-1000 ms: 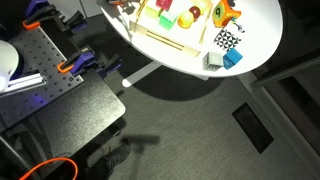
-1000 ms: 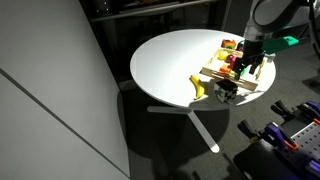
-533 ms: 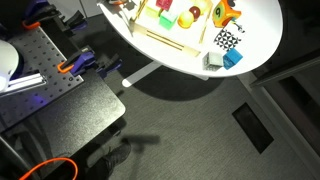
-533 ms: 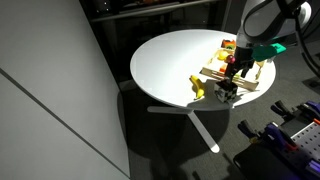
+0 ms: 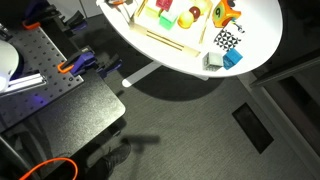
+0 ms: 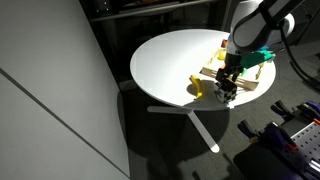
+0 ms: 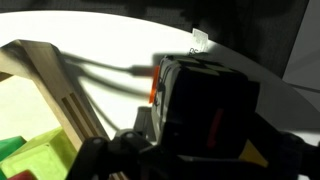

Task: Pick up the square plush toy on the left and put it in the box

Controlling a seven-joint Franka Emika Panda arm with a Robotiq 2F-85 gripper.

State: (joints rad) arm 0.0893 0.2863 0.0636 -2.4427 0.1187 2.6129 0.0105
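Starting at the left of the overhead exterior view, the box (image 5: 170,40) lies on the round white table (image 5: 265,25), its light wooden frame holding several bright toys. An orange and yellow toy (image 5: 222,12) sits near its right end. Just past that end, outside the box and close to the table's edge, stands the checkered cube (image 5: 226,40). The blue cube (image 5: 233,58) is just below it, and a small grey piece (image 5: 213,61) rests beside the blue one. No arm shows in this view.

In the exterior view from the side, a yellow toy (image 6: 198,87) lies on the bare tabletop to the left. To its right the gripper (image 6: 230,88) hangs low just outside the near side of the box (image 6: 255,85), right where the cubes stand. The arm (image 6: 255,25) rises from it toward the upper right. The cubes themselves are too small and dark here to separate.

In the wrist view, the box frame (image 7: 60,85) crosses the left side as a pale slanted rail, with green blocks (image 7: 30,155) inside it at the lower left. A dark, boxy, blurred shape (image 7: 205,100) with an orange edge fills the centre, and a white tag (image 7: 198,38) shows above it. Whether this is the checkered cube is unclear. Whether the jaws are apart or closed cannot be told.
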